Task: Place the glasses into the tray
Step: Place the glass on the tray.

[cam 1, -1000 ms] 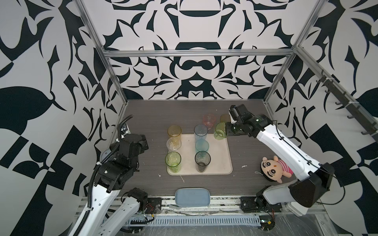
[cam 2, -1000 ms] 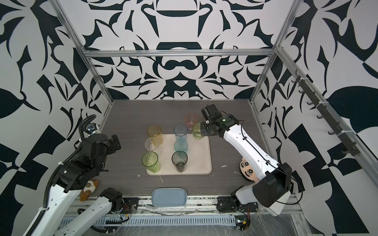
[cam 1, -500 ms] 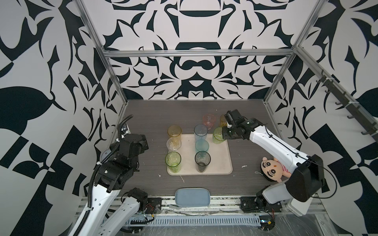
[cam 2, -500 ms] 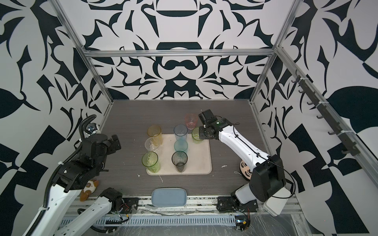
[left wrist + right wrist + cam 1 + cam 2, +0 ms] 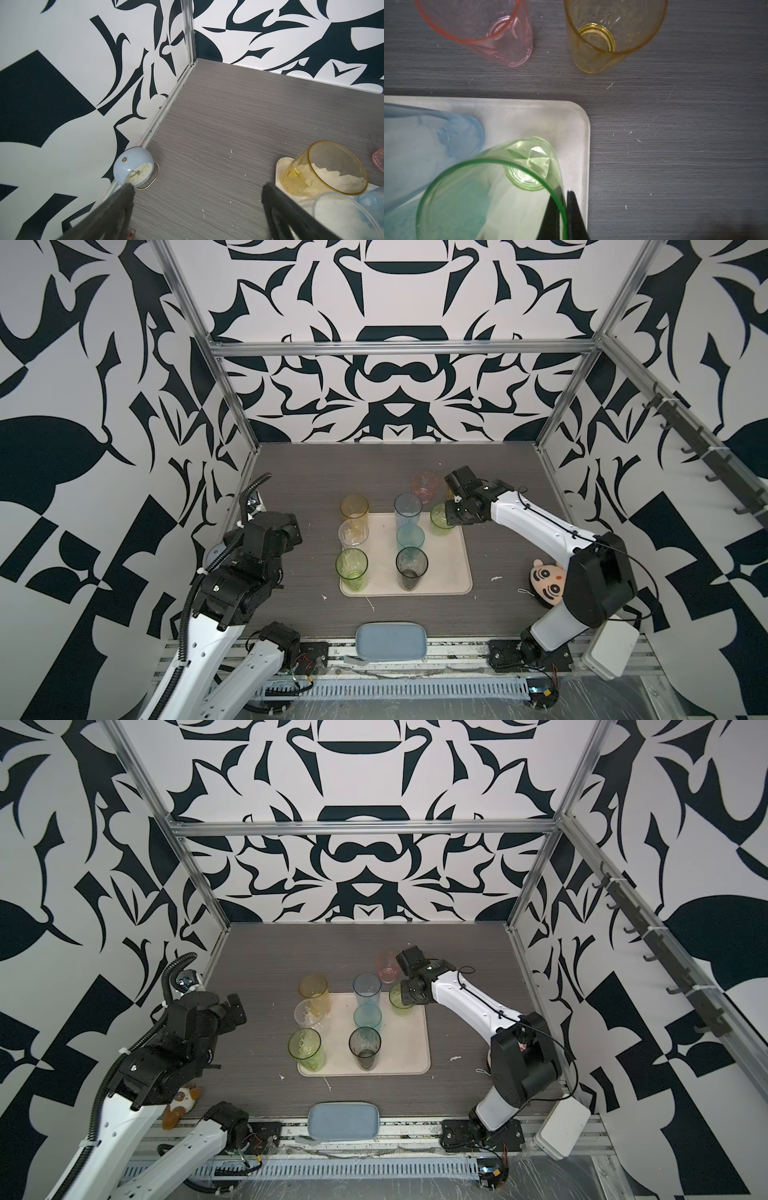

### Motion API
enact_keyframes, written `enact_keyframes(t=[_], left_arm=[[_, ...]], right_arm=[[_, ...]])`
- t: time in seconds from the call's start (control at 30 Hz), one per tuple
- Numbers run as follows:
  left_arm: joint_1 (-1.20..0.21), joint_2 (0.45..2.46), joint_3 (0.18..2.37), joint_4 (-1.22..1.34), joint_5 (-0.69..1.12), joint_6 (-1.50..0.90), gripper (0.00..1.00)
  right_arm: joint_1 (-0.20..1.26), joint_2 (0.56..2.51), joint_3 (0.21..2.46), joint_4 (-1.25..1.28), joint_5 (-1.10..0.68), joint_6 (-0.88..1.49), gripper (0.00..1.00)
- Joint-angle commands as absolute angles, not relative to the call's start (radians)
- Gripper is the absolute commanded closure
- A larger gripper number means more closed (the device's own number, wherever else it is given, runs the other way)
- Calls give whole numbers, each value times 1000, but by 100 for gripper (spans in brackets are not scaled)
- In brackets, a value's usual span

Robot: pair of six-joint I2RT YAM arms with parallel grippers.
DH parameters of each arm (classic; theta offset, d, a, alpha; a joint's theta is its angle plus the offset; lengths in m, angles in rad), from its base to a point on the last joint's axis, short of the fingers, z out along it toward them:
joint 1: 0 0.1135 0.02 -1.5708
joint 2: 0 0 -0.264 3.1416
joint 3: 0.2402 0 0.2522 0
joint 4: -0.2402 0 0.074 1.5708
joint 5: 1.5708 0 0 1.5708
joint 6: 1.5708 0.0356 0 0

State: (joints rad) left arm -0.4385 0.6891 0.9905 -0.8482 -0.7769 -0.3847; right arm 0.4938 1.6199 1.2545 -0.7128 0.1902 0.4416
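The cream tray (image 5: 449, 572) (image 5: 409, 1052) lies mid-table. My right gripper (image 5: 563, 199) (image 5: 451, 519) is shut on the rim of a light green glass (image 5: 492, 187) (image 5: 438, 520), one finger inside it and one outside, over the tray's far right corner. Yellow (image 5: 354, 508), colourless (image 5: 353, 533), green (image 5: 351, 568), smoky grey (image 5: 411, 568), teal (image 5: 410, 536) and blue (image 5: 408, 508) glasses stand on the tray. Pink (image 5: 483, 27) (image 5: 424, 485) and amber (image 5: 612, 31) glasses stand on the table behind it. My left gripper (image 5: 197, 187) (image 5: 291, 531) hangs open and empty left of the tray.
A pale blue alarm clock (image 5: 134, 169) sits against the left wall. A plush doll head (image 5: 546, 580) lies by the right arm's base. A blue-grey pad (image 5: 391, 641) rests at the front edge, and a small toy (image 5: 183, 1100) lies at the front left.
My right gripper has lowered the light green glass towards the tray's far right corner. The left arm has not moved.
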Motion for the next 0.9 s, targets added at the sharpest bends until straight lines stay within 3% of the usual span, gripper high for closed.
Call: enact_keyframes(t=[0.0, 0.87], left_arm=[[-437, 688, 979, -841, -775, -391, 0], [-436, 687, 978, -841, -779, -390, 1]], right_arm=[[480, 1618, 1272, -679, 210, 442, 100], [434, 1720, 1295, -665, 142, 433, 100]])
